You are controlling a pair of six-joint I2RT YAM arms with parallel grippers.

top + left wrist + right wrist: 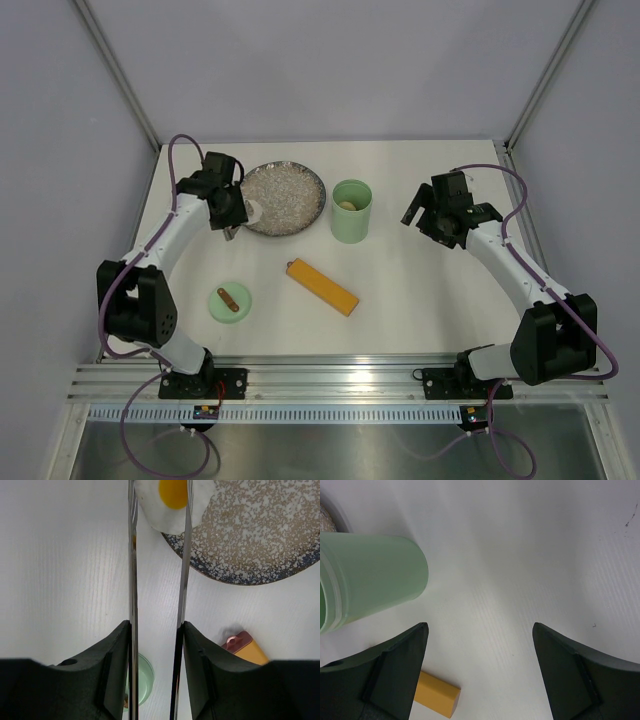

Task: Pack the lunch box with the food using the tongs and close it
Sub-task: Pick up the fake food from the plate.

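Tongs (132, 570) sit clamped in the left gripper (156, 630). Its two black fingers (117, 650) press on the outer sides of the thin metal arms and hold them narrow and nearly parallel. The arms run forward from the fingers and flank a white piece of food with an orange-yellow centre (172, 500). Their tips lie beyond the top of the wrist view, so I cannot tell whether they pinch it. This piece straddles the left rim of the grey speckled plate (260, 540), partly over the white table (420, 290).

Just right of the plate, the lunch box (351, 212) stands upright and uncovered, and a pale piece shows inside it. Its lid (232, 302) lies flat on the table nearer the left arm's base, brown handle up. A long orange-yellow bar (322, 286) lies at a slant between the lid and the lunch box.

The right gripper (480, 645) hangs above the table to the right of the lunch box, apart from it, its jaws spread wide with nothing between them.
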